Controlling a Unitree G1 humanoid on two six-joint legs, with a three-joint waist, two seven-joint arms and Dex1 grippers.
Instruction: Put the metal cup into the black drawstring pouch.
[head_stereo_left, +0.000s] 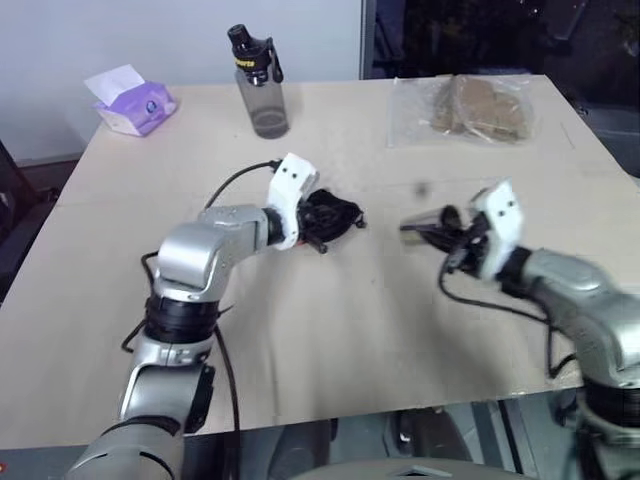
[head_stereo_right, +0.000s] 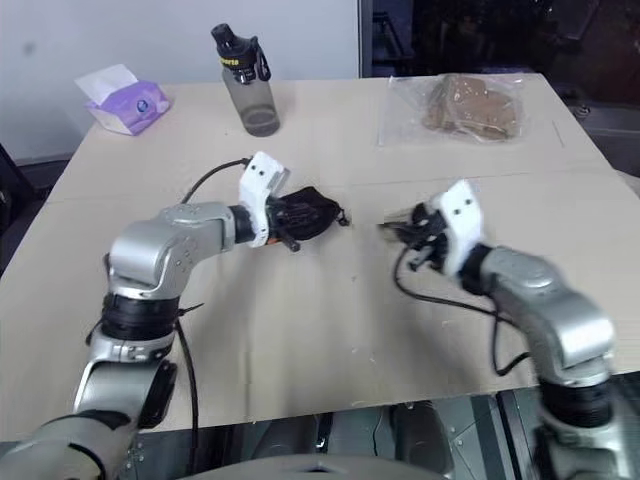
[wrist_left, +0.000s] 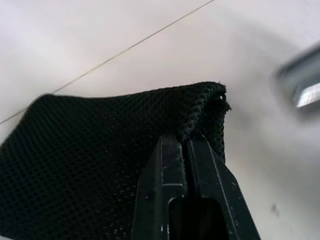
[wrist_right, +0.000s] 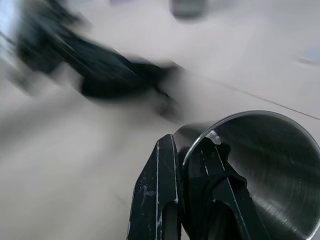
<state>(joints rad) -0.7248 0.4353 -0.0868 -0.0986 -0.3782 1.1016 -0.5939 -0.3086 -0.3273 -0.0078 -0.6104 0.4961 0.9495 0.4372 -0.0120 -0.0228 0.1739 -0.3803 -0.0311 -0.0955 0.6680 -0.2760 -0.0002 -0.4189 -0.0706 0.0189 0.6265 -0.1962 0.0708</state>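
Metal cup pinched by its rim in right gripper fingers, tipped toward black drawstring pouch; pouch edge clamped and lifted off table by left gripper, presumably to present its mouth.

No legible text; yellow band on bottle cap too small.

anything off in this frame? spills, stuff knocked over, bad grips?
Nothing stands out. The left gripper pinches the black drawstring pouch by its edge; the right gripper is shut on the metal cup's rim. The bottle stands upright; the tissue pack and plastic bag lie undisturbed-looking.
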